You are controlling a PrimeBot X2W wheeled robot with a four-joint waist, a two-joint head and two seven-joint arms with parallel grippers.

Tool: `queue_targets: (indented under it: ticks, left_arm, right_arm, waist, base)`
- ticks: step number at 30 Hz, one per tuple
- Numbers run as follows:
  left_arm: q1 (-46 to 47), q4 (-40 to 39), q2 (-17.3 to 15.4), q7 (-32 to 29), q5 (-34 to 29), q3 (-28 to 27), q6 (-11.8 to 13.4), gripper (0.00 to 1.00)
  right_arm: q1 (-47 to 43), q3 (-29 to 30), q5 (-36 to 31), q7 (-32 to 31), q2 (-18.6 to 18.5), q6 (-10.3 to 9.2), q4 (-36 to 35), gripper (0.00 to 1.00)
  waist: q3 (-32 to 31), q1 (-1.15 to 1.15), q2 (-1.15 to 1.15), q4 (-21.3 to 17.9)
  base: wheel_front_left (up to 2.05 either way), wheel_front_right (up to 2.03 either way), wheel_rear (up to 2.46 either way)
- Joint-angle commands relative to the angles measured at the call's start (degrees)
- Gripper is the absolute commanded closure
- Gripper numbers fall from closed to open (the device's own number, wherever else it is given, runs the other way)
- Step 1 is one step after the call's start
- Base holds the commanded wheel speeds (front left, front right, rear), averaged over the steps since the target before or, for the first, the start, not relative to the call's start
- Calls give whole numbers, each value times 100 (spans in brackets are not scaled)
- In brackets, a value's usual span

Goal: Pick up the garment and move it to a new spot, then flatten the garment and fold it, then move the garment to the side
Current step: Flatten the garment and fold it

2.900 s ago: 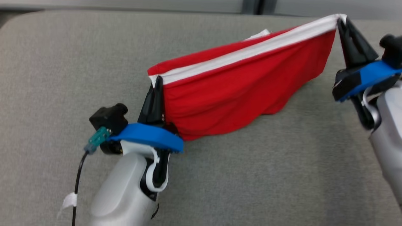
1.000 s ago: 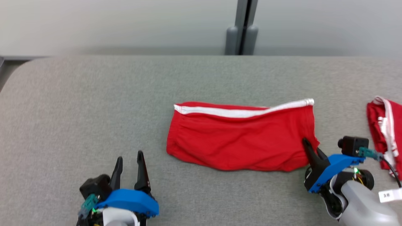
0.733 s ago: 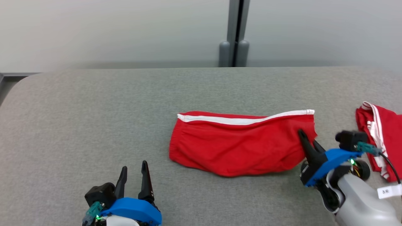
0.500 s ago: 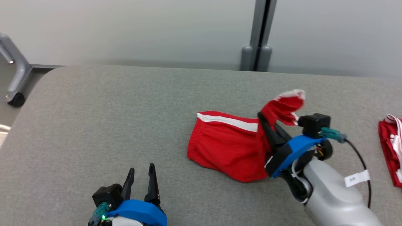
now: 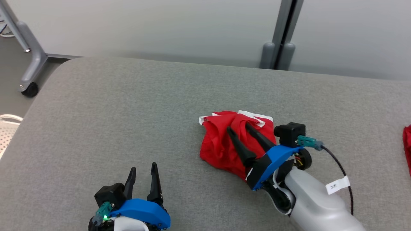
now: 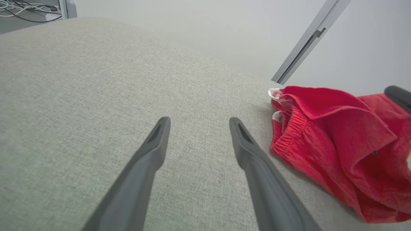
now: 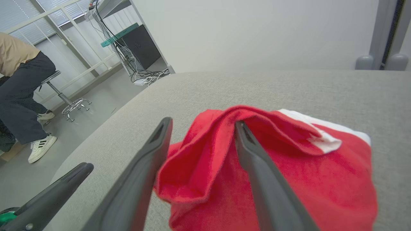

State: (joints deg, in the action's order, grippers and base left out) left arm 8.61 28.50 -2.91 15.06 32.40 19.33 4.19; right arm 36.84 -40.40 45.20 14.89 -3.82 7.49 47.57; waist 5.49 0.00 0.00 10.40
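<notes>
The red garment [image 5: 221, 146] lies bunched just right of centre on the grey table [image 5: 128, 106], the right gripper [image 5: 239, 127] spread over it, the left gripper [image 5: 143, 167] spread at lower left across bare table, another red cloth [image 5: 407, 144] at the right edge.

Your L gripper [image 5: 143, 166] & R gripper [image 5: 238, 126] each have two long, dark grey tapered fingers [image 6: 253, 160] w/ a slot near each tip, set in a bright blue collar [image 5: 276, 156] over black hardware. Beside each collar you've got a boxy black cam [image 5: 289, 133] w/ a teal plug [image 5: 309, 141]; on the R side a thin black cable [image 5: 341, 168] runs back, carrying a white tag [image 5: 337, 185] marked approx. "3K". The forearm [image 5: 316, 205] is smooth pale grey, & a green LED [image 5: 105, 218] glows by the L plug.
</notes>
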Motion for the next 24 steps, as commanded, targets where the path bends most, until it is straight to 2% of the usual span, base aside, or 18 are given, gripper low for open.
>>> queue_targets:
  ticks: [1, 6, 8, 9, 12, 15, 18, 24]
  left_arm:
    - [37, -47, 4, 13, -51, -101, 41, 0]
    - [3, -150, 1, 13, -146, -363, 83, 0]
    - [-4, -200, 3, 13, -245, -463, 105, 0]
    - [-4, -200, 3, 13, -245, -463, 105, 0]
    - [-33, -253, 3, 13, -421, -540, 130, 0]
    - [-97, -304, 0, 13, -714, -629, 193, 0]
    - [-158, -378, -1, 13, -967, -724, 249, 0]
    - [-464, -513, -1, 13, -1362, -858, 245, 0]
  right_arm:
    - [-141, 196, -59, 29, -183, 1, -84, 0]
    - [-523, 898, -356, 31, -476, 2, -457, 0]
    - [-664, 1344, -694, 32, -640, 1, -616, 0]
    - [-664, 1344, -694, 32, -640, 1, -616, 0]
    - [-1026, 2228, -1236, 31, -662, 2, -849, 0]
    - [-1389, 3103, -1867, 31, -488, 2, -1153, 0]
    - [-1759, 3665, -2430, 29, -309, 1, -1402, 0]
    - [-2323, 4181, -3101, 29, -26, 1, -1617, 0]
  waist:
    - [-46, 0, 0, -197]
    - [-57, 0, 0, -591]
    - [-69, 0, 0, -711]
    - [-69, 0, 0, -711]
    - [-95, 0, 0, -839]
    - [-141, 0, 0, -950]
    - [-192, 0, 0, -1035]
    - [-343, 0, 0, -1151]
  base:
    - [0, 0, 0]
    - [0, 0, 0]
    - [0, 0, 0]
    - [0, 0, 0]
    - [0, 0, 0]
    - [0, 0, 0]
    - [0, 0, 0]
    - [0, 0, 0]
